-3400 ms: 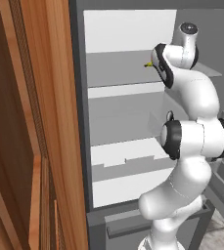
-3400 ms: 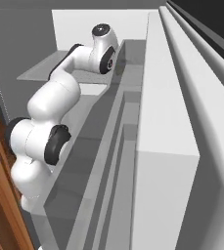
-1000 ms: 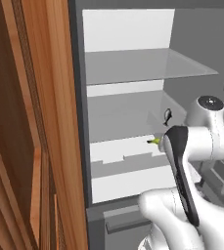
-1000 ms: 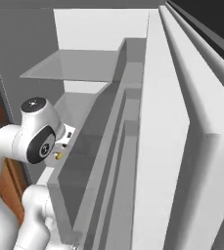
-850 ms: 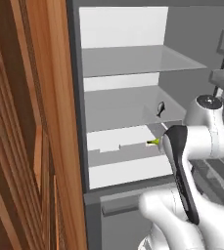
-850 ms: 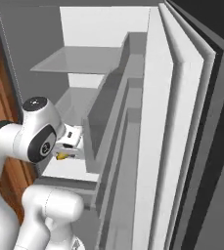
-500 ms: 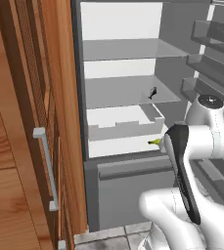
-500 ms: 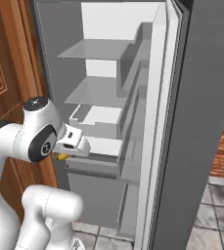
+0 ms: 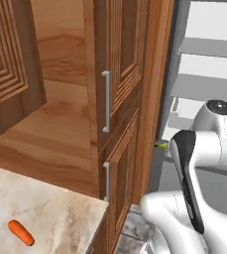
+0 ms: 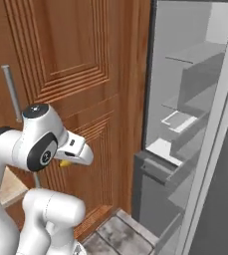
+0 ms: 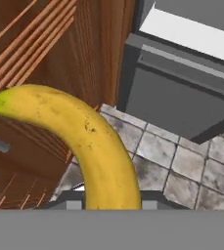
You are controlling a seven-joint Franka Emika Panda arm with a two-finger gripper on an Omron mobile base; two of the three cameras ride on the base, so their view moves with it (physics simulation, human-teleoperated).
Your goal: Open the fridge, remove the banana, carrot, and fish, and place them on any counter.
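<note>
Now we hold banana (image 11: 91, 141), fingers shut tight on it, long curve sticking out ahead. Tabletop (image 9: 55, 218) with carrot (image 9: 21, 232) lies low, left of gripper (image 9: 160, 144).

Rendered pics, evenly bright, flat light w/ no clear source. Shadows were soft, faint under the arm. No glare or edge distortion. Hand view was a bit coarse; banana (image 11: 91, 141) up close looked slightly soft.
</note>
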